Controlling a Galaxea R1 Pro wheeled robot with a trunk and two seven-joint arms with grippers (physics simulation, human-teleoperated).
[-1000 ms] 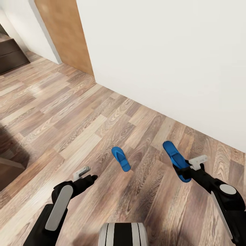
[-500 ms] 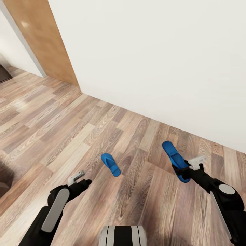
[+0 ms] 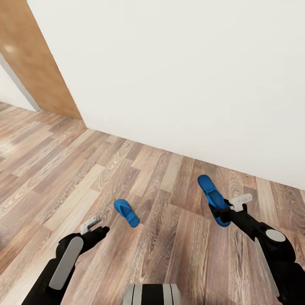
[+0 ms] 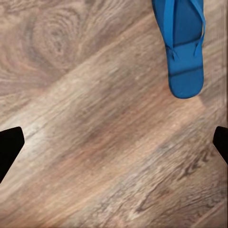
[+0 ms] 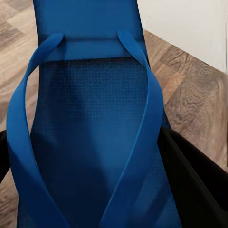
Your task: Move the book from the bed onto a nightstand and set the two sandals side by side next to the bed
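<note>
A plain white wall meets the brown wood-plank floor, with open floor stretching toward the tan wooden panel. One bright blue flat sandal lies loose on the planks just ahead of the left gripper, whose fingers are spread apart. The second blue sandal is held above the floor, pinched by the right gripper.
</note>
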